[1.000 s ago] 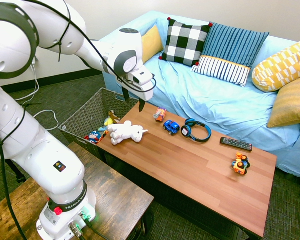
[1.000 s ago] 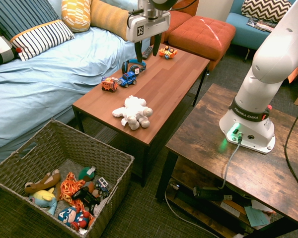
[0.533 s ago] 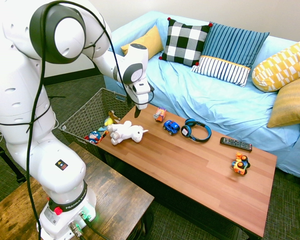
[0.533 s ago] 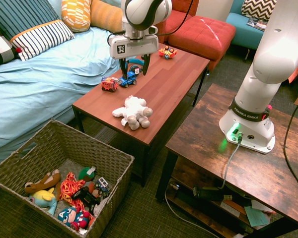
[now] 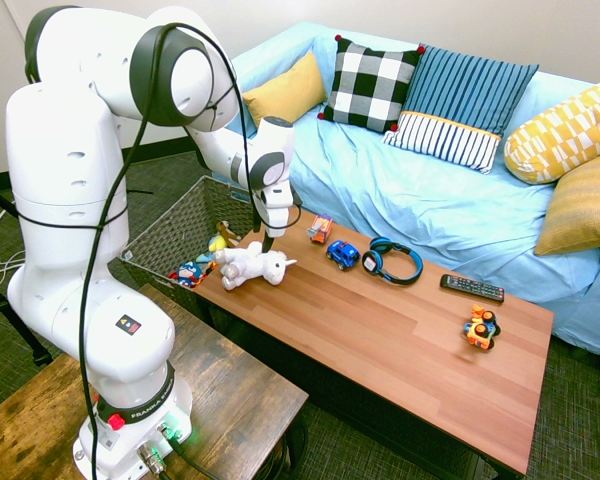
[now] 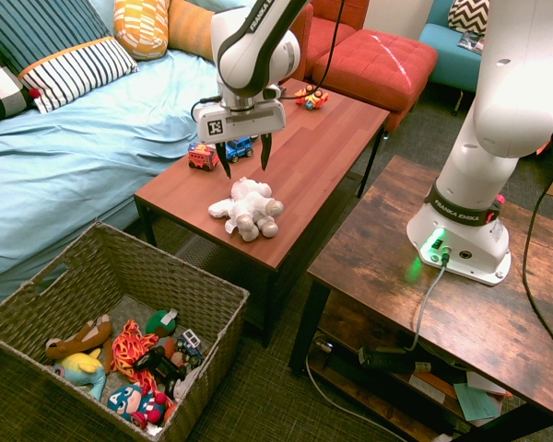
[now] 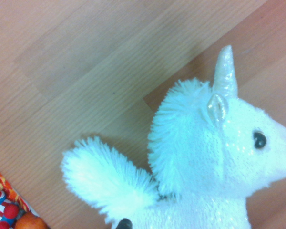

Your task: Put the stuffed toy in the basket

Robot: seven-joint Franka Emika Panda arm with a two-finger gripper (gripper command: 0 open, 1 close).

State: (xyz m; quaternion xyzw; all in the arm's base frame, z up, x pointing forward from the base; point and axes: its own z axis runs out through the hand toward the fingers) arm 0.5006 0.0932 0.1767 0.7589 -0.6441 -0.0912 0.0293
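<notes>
Basket (image 5: 170, 228), dark grey and woven, stands on the floor at the left in the first exterior view, beside the end of the wooden worktop (image 5: 380, 350). It contains a yellow-and-blue toy (image 6: 81, 368), a brown toy (image 6: 79, 339) and a red-and-blue figure (image 6: 136, 403), among other items. Stuffed toy (image 5: 252, 264), a white unicorn, lies on the worktop near that end, outside the basket. End effector (image 6: 246, 171) is open, fingers apart and pointing down above the unicorn; it grips nothing, and contact with the plush cannot be confirmed. Further right are an orange-and-red toy truck (image 5: 320, 229), a blue toy car (image 5: 343, 256), blue-and-black headphones (image 5: 417, 262), a dark remote control (image 5: 472, 288) and an orange-and-yellow toy (image 5: 481, 328). Sofa (image 5: 430, 200), covered in light blue fabric, stands behind the worktop and carries several cushions (image 5: 371, 84).
</notes>
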